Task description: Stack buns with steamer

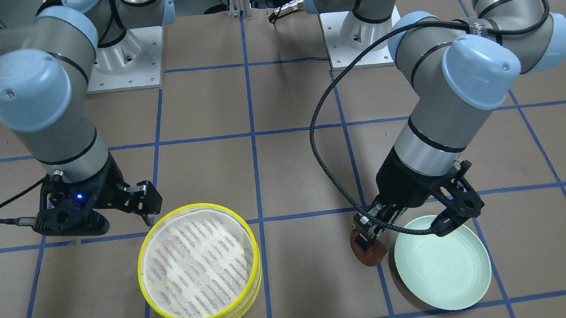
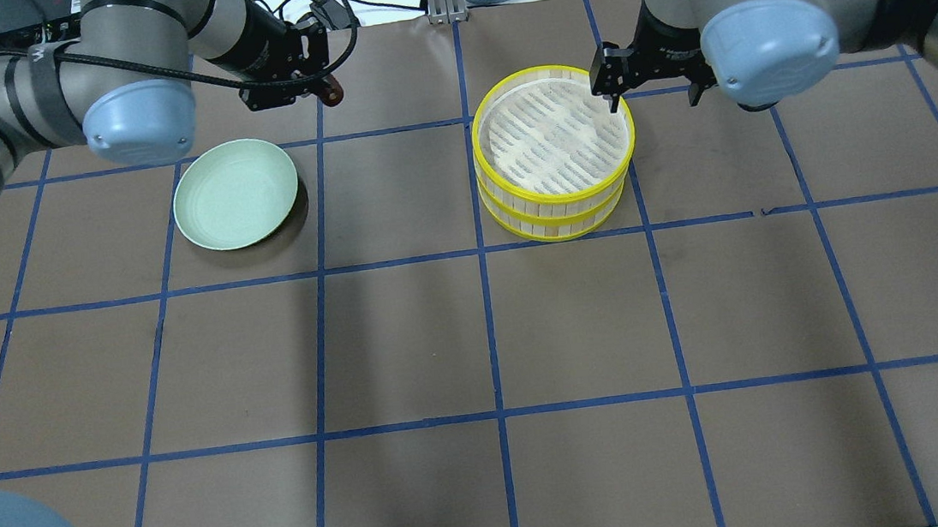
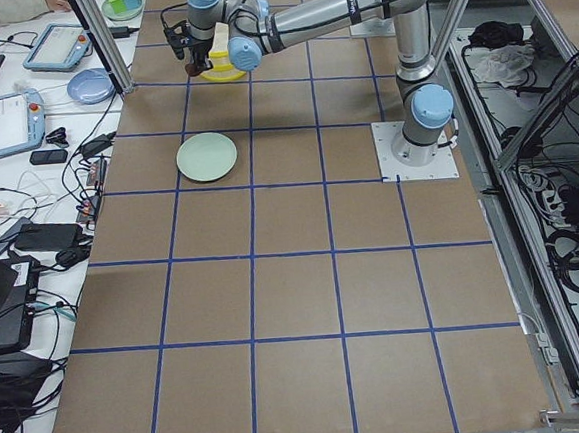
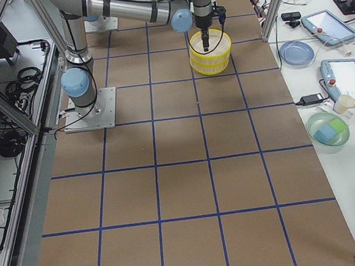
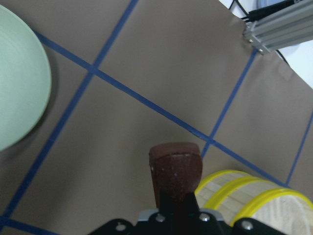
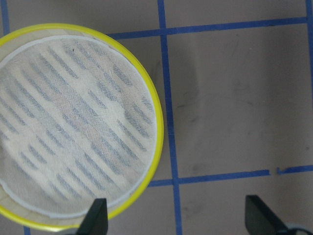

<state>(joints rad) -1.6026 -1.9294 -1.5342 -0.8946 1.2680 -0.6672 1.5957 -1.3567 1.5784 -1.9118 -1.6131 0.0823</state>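
Observation:
The dark reddish-brown oblong bun [image 1: 368, 253] is held in my left gripper [image 1: 369, 236], which is shut on it well above the table beside the pale green plate [image 1: 443, 264]. The left wrist view shows the bun [image 5: 176, 166] sticking out past the fingers. The yellow-rimmed two-tier steamer [image 1: 199, 266] has a white mesh liner on top and nothing on it. My right gripper [image 2: 650, 84] is open, one fingertip [image 6: 98, 218] over the steamer's rim [image 6: 155, 122] and the other over bare table. The cream-white bun is not in view.
The plate [image 2: 237, 193] holds nothing. Brown table surface with a blue tape grid [image 2: 488, 330]. Both arm bases [image 1: 125, 59] stand at the robot's side. Operators' desks with tablets and bowls [image 4: 321, 129] line the far edge.

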